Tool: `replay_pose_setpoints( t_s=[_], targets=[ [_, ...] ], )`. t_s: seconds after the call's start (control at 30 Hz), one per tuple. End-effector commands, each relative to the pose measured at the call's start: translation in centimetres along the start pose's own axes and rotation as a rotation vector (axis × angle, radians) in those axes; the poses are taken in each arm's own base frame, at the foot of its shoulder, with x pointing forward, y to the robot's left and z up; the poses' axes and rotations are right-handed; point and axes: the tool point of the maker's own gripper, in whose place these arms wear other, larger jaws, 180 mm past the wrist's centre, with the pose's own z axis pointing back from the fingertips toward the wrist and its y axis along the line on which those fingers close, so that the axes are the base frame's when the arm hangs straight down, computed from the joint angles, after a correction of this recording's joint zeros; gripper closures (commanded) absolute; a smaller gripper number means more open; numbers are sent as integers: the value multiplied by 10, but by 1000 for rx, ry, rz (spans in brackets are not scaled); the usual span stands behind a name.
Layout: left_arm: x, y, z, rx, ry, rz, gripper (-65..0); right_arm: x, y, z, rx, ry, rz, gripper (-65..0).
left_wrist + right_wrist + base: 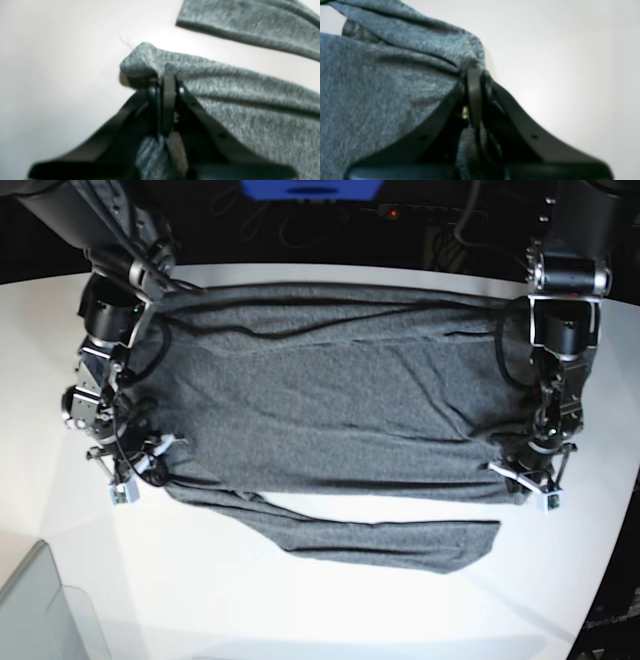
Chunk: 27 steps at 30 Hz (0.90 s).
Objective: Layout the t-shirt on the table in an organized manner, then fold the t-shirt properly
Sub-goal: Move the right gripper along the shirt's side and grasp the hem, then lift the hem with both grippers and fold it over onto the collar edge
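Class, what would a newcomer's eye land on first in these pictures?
The grey t-shirt spread wide across the white table, with a loose strip trailing along its near edge. Then the two grippers, left and right, each pinching a bunched corner at opposite ends of the cloth.

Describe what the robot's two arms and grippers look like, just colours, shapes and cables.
Both arms are built from black and grey cylindrical joint housings with loose black cables looping alongside. The left gripper and right gripper have slim black fingers that fan out from a wide base to a narrow tip, with small holes along them, and each carries pale whitish parts near its tip.
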Motion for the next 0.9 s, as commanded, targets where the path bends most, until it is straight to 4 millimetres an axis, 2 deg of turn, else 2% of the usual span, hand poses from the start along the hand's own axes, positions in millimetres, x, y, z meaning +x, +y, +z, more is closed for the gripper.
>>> replay_pose_setpoints(
  t_s=[0.0, 0.1, 0.17, 0.23, 0.3, 0.37, 0.6, 0.67, 0.77, 0.87],
  targets=[
    [42, -3, 3, -23, -107, 3, 0, 27, -11, 2, -20, -69, 10, 0],
    [54, -13, 11, -52, -150, -8, 0, 32, -16, 6, -35, -80, 24, 0],
    [59, -19, 13, -66, -151, -17, 0, 32, -21, 16, -61, -101, 36, 0],
    [66, -26, 15, -82, -152, -26, 0, 44, -14, 21, -65, -145, 36, 0],
    [64, -30, 19, -91, -143, -36, 0, 51, -13, 30, -82, -175, 55, 0],
    [71, -36, 25, -106, -162, -47, 0, 49, -9, 37, -91, -186, 67, 0],
    [72, -53, 47, -151, -213, -84, 0, 41, 2, 63, -103, -231, 71, 0],
    [77, -45, 55, -136, -240, -63, 0, 34, 2, 73, -107, -237, 67, 0],
    [80, -22, 66, -91, -274, -15, 0, 21, 4, 88, -111, -232, 67, 0],
    [81, -19, 75, -86, -291, -13, 0, 13, 8, 103, -110, -244, 58, 0]
  ],
)
